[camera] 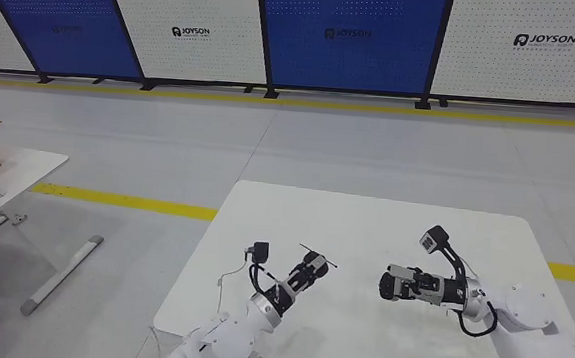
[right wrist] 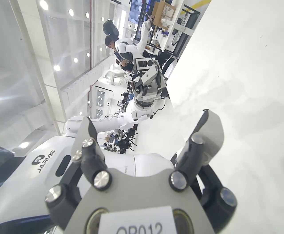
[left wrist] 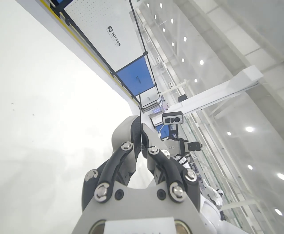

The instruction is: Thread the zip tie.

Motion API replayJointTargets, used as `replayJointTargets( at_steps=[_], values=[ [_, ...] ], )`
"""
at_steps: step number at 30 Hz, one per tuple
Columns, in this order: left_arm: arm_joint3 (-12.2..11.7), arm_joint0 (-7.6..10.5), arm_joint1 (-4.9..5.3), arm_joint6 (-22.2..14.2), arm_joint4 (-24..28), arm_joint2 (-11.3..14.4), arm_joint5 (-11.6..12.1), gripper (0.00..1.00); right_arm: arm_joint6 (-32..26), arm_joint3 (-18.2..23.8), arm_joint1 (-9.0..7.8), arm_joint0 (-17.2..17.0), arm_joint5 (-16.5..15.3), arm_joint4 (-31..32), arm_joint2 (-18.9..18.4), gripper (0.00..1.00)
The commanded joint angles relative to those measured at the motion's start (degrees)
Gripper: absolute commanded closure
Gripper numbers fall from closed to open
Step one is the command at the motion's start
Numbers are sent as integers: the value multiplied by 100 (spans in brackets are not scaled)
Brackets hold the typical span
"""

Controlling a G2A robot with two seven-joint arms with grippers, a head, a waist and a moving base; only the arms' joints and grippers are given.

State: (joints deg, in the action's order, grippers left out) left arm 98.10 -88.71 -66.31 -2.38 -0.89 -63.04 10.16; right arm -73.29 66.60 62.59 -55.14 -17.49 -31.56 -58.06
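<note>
Left claw pinches zip tie; right claw open, holding nothing.
Left claw is closed, its black pads pressed together on the zip tie. The tie is a thin black strip that sticks straight out past the fingertips, and its far end shows against the room behind. In the top view the tie crosses the claw's tip as a short dark line, over the white table near its middle. Right claw has its fingers spread wide with nothing between them. It is level with the left claw and points toward it, the two well apart with bare table between. Each wrist view shows the other claw farther off. Blue and white panels stand beyond the table, and a yellow line runs across the floor.
</note>
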Motion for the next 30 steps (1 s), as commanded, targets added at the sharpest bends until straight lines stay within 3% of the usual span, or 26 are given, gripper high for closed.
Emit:
replayJointTargets(
  at_steps=[1, 4, 15, 17, 22, 27, 28, 30],
  values=[
    [3, -108, 81, -585, 72, -307, -20, 100, 0, 0, 0, 0, 0, 0, 0, 0],
    [147, -313, 111, -994, 910, -535, -73, 100, 0, 0, 0, 0, 0, 0, 0, 0],
    [154, -310, 108, -988, 927, -520, -85, 100, 0, 0, 0, 0, 0, 0, 0, 0],
    [276, -282, 94, -940, 1057, -509, -65, 100, 0, 0, 0, 0, 0, 0, 0, 0],
    [898, -437, 99, -918, 1747, -781, 154, 100, 0, 0, 0, 0, 0, 0, 0, 0],
    [1873, -926, 155, -1304, 2659, -1261, 257, 100, 0, 0, 0, 0, 0, 0, 0, 0],
    [1988, -1009, 168, -1367, 2755, -1351, 192, 100, 0, 0, 0, 0, 0, 0, 0, 0],
    [1988, -1009, 168, -1367, 2755, -1351, 192, 100, 0, 0, 0, 0, 0, 0, 0, 0]
  ],
)
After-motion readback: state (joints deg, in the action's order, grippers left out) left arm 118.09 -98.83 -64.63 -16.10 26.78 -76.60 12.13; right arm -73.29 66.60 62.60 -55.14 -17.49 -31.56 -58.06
